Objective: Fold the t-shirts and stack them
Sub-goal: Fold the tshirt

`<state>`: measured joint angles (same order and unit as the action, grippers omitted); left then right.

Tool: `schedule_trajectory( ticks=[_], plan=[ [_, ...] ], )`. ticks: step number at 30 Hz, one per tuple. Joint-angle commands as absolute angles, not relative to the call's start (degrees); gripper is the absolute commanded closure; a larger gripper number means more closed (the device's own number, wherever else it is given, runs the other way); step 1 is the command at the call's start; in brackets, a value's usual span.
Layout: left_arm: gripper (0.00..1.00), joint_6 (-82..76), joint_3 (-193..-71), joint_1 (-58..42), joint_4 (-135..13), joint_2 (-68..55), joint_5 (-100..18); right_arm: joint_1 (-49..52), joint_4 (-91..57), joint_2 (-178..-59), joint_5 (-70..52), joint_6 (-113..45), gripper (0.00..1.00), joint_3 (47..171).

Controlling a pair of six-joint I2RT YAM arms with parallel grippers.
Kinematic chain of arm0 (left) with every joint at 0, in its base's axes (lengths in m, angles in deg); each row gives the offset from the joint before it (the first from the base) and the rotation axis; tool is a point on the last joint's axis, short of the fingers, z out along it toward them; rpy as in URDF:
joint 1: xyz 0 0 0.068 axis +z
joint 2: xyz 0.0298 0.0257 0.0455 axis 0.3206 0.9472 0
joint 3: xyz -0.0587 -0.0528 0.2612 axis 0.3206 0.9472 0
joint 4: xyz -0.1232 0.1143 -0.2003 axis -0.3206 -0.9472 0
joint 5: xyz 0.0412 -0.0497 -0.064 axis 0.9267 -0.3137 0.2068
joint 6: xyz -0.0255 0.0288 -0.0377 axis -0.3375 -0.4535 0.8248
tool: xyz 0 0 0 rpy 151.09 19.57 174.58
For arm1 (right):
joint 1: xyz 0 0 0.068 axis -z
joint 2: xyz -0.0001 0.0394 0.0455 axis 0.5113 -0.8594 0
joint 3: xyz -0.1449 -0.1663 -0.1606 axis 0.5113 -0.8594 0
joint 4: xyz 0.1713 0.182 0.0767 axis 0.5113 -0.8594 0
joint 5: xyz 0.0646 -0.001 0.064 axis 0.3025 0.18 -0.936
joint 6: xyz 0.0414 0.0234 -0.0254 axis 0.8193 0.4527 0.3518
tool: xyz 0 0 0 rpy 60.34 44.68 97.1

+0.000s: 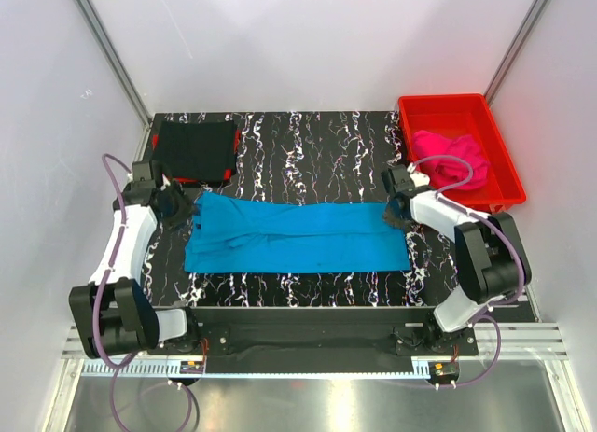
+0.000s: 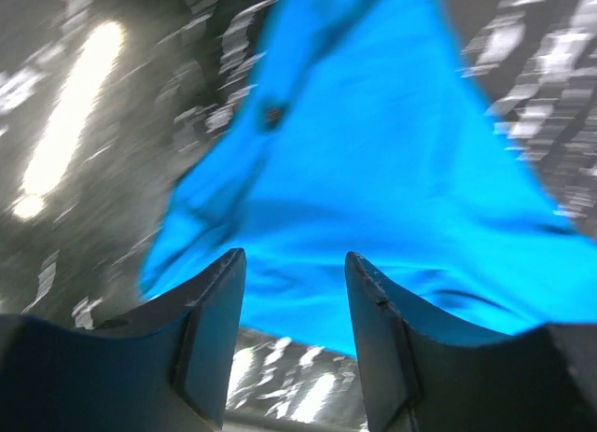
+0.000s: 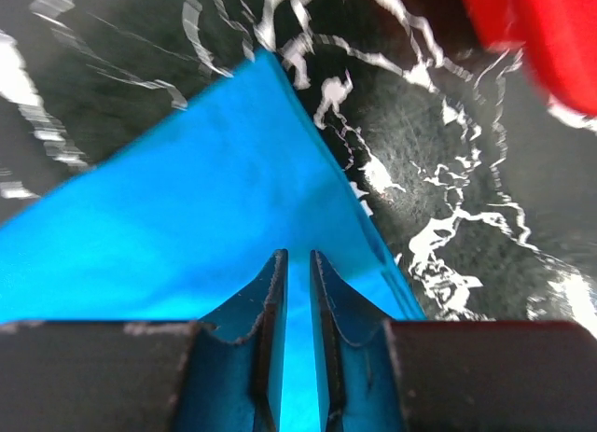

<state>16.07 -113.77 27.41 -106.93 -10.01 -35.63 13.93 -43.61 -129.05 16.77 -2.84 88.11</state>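
The turquoise-blue t-shirt [image 1: 298,234] lies as a long flat band across the middle of the marbled black surface [image 1: 308,143]. At its left end the left end effector [image 2: 295,259] has its fingers spread wide and grips nothing, with blue cloth showing beyond the tips. At its far right corner the right end effector [image 3: 298,255] is closed to a narrow slit with blue cloth lying flat beneath it. Beyond the shirt's left end lies the black t-shirt [image 1: 194,149], folded square. Beyond its right end the hot pink t-shirt [image 1: 451,155] sits bunched in the red bin [image 1: 494,161].
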Motion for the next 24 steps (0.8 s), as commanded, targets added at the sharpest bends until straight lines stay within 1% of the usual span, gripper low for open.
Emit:
schedule_trajectory(
  ticks=[1,2,4,5,8,11,13,17,24],
  plan=[
    [0.48,14.31,-117.19,27.67,-97.17,-6.8,-47.81,14.14,-40.67,-130.71,16.92,-0.76,0.78,84.69],
    [0.48,13.18,-119.54,27.58,-96.89,-4.78,-50.52,14.14,-40.4,-130.1,17.28,-0.41,0.78,84.06],
    [0.48,11.59,-122.71,26.97,-98.19,0.66,-50.64,14.14,-40.4,-128.87,17.89,-0.58,0.78,82.74],
    [0.48,9.76,-126.21,26.7,-99.25,2.25,-48.46,14.05,-40.31,-127.21,17.72,-1.28,0.78,82.65],
    [0.48,7.46,-129.66,25.82,-100.14,6.83,-43.46,14.14,-40.84,-123.96,16.58,-2.07,0.77,83.79],
    [0.48,6.49,-131.68,25.73,-99.79,11.57,-42.55,14.14,-39.27,-123.15,14.03,-3.3,0.76,85.63],
    [0.47,6.05,-132.57,25.56,-98.74,13.33,-43.17,14.14,-38.12,-124.29,11.93,-4.27,0.76,87.47],
    [0.47,4.64,-135.64,25.03,-99.35,17.55,-41.24,14.14,-37.06,-131.21,10.6,-6.29,0.76,91.61],
    [0.47,4.2,-135.91,24.85,-96.71,20.89,-42.29,15.71,-36.62,-137.91,10.16,-7.09,0.78,96.0]
  ],
)
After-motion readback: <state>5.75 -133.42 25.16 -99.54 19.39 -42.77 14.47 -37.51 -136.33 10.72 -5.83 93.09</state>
